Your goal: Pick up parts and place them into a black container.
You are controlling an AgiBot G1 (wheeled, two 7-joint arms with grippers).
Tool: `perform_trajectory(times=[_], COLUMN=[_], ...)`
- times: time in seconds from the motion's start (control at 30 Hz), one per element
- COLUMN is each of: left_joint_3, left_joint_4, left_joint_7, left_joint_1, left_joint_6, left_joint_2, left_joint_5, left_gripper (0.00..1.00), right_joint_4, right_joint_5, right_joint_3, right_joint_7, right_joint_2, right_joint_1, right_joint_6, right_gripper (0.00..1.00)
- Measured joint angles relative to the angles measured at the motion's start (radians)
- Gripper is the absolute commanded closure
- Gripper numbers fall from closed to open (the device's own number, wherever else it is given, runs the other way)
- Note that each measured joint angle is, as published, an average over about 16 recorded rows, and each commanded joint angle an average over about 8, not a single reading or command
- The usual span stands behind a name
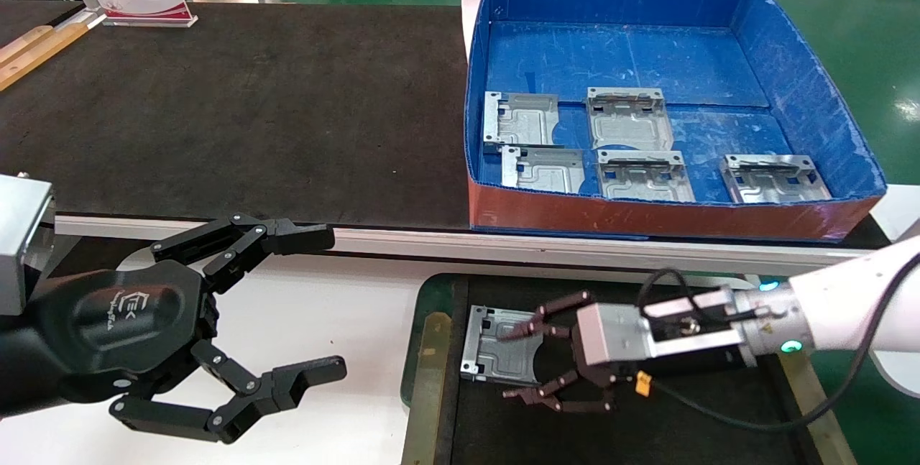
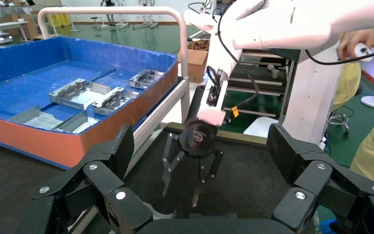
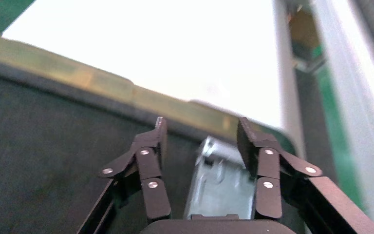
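Observation:
One silver-grey part (image 1: 494, 356) lies flat on the felt at the left end of the black container (image 1: 430, 371). My right gripper (image 1: 505, 366) hovers just over that part with its jaws open, one finger over the plate and the other off its near edge. In the right wrist view the part (image 3: 219, 187) shows between the open fingers (image 3: 153, 161), close to one and clear of the other, with the green-gold rim (image 3: 78, 78) beyond. Several more parts (image 1: 629, 120) lie in the blue box. My left gripper (image 1: 327, 303) is open and empty at the lower left.
The blue box (image 1: 675, 55) with a red front stands behind the container on the long black mat table (image 1: 251, 106). A white rail (image 1: 575, 249) runs between them. In the left wrist view the right gripper (image 2: 180, 195) hangs over the felt.

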Motion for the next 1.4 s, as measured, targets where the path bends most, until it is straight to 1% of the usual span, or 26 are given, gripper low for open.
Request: perform_trajectory(times=[0.1,0.33,0.43,0.53,0.73,0.97,1.4], left_joint_3=[0.000,0.000,0.000,0.000,0.000,0.000,0.000], left_joint_4=[0.000,0.000,0.000,0.000,0.000,0.000,0.000], left_joint_7=[0.000,0.000,0.000,0.000,0.000,0.000,0.000], left_joint_1=[0.000,0.000,0.000,0.000,0.000,0.000,0.000], left_joint_6=[0.000,0.000,0.000,0.000,0.000,0.000,0.000], left_joint_2=[0.000,0.000,0.000,0.000,0.000,0.000,0.000], left_joint_5=[0.000,0.000,0.000,0.000,0.000,0.000,0.000], left_gripper=[0.00,0.00,0.00,0.00,0.00,0.00,0.00], right_joint_4=[0.097,0.300,0.355,0.379,0.403,0.440,0.567], right_joint_5=[0.092,0.340,0.427,0.477,0.523,0.515,0.527], right_joint_3=[-0.010,-0.027,-0.029,-0.028,-0.014,0.014,0.102], right_joint_7=[0.048,0.204,0.256,0.288,0.323,0.355,0.469], right_joint_2=[0.049,0.162,0.199,0.221,0.239,0.251,0.297], right_joint_1=[-0.023,-0.080,-0.097,-0.107,-0.119,-0.144,-0.220], right_joint_6=[-0.007,0.001,0.007,0.012,0.018,0.025,0.043], right_gripper=[0.00,0.00,0.00,0.00,0.00,0.00,0.00])
